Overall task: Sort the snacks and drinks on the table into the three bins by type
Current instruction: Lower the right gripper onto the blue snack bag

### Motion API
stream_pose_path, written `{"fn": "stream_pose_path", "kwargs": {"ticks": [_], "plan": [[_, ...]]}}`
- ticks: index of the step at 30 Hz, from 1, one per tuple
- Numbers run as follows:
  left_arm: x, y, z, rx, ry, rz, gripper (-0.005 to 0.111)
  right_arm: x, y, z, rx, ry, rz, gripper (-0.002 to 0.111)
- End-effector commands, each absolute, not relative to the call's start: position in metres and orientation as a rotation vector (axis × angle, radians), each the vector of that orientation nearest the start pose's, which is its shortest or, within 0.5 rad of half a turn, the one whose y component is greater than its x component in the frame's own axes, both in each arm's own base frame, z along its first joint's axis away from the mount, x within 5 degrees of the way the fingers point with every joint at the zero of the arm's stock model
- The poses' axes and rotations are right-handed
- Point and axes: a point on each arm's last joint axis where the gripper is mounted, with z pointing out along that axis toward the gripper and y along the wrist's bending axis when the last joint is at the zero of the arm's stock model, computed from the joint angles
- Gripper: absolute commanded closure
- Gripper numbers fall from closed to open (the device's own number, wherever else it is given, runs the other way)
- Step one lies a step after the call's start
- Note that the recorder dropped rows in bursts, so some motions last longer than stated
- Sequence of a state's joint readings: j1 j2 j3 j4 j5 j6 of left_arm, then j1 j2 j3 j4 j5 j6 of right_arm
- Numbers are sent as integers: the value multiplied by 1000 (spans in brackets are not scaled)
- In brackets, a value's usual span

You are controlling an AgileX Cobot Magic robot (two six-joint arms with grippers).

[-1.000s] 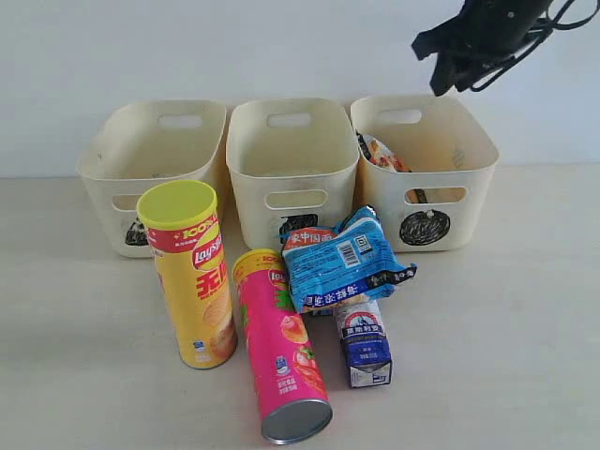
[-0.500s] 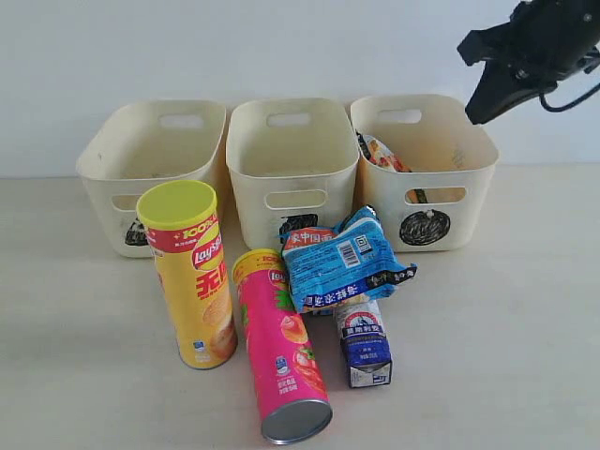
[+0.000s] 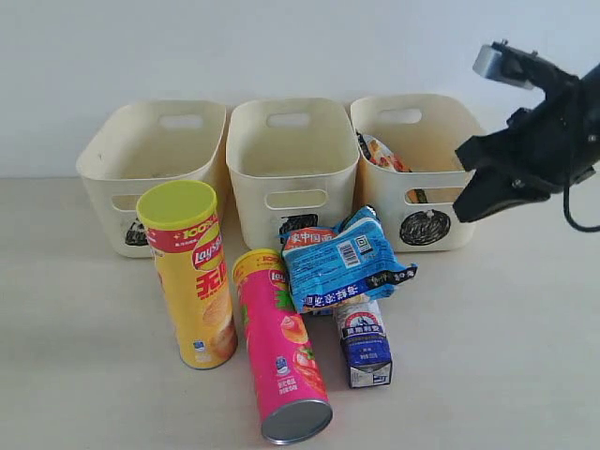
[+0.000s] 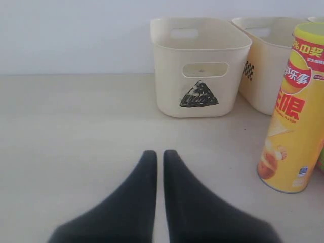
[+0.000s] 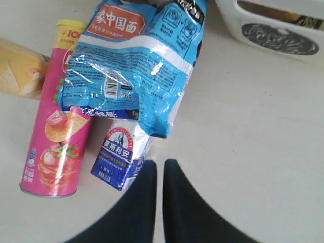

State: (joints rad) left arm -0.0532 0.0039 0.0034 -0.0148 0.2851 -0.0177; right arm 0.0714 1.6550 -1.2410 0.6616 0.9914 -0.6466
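Both tools, left gripper (image 4: 158, 157) and right gripper (image 5: 160, 167), are showing clenched and empty; blue packet (image 3: 342, 262) overlapping blue-and-white carton (image 3: 364, 342) is risking a double pick.

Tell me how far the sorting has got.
Done: one orange-white packet sits in the circle-marked bin. In hand: nothing; both sets of jaws are shut and empty. Left on the table: the upright yellow tube, the pink tube lying down, and the blue packet resting over the blue-and-white carton.
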Motion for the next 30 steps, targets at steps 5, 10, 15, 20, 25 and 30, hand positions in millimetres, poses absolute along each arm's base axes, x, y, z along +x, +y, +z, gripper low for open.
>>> {"fn": "stream_pose_path", "kwargs": {"ticks": [5, 10, 15, 20, 25, 30], "plan": [[55, -3, 188, 10, 1762, -73, 103, 321, 74, 236, -396, 2564, 789, 94], [55, -3, 188, 10, 1762, -73, 103, 321, 79, 235, -370, 2557, 887, 38], [55, -3, 188, 10, 1762, -73, 103, 330, 82, 215, -314, 2582, 954, 19], [55, -3, 188, 10, 1762, -73, 103, 342, 92, 194, -276, 2511, 1149, 19], [55, -3, 188, 10, 1763, -73, 103, 351, 103, 171, -279, 2520, 1053, 19], [55, -3, 188, 10, 1763, -73, 103, 356, 122, 162, -334, 2515, 1018, 19]]}}
